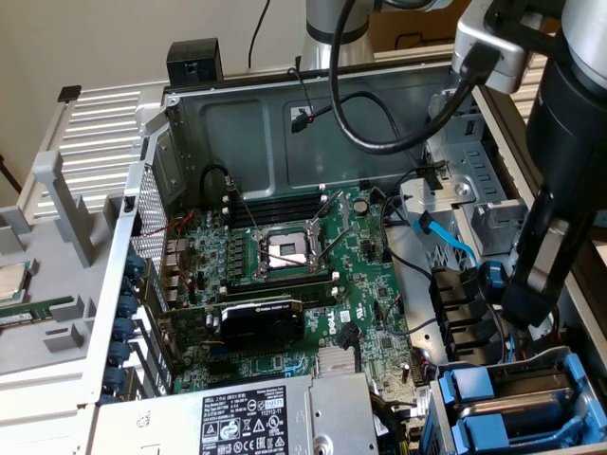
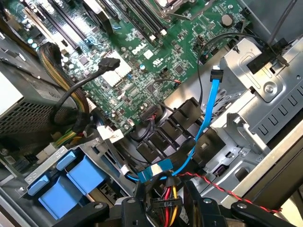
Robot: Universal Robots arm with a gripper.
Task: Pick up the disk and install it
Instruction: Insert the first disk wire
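Note:
My gripper hangs low at the exterior view's right, just above the drive cage in the open computer case. In the wrist view its black fingers stand apart on either side of a black power plug with red and yellow wires; my gripper is open around it. A blue data cable runs past the plug. Two blue drive carriers sit in the cage. The disk is hidden; I cannot tell whether either carrier holds it.
The green motherboard fills the case floor, with a black graphics card and the power supply nearer the camera. A metal bay stands beside the cage. Black cables loop from the arm. A silver chip lies outside the case.

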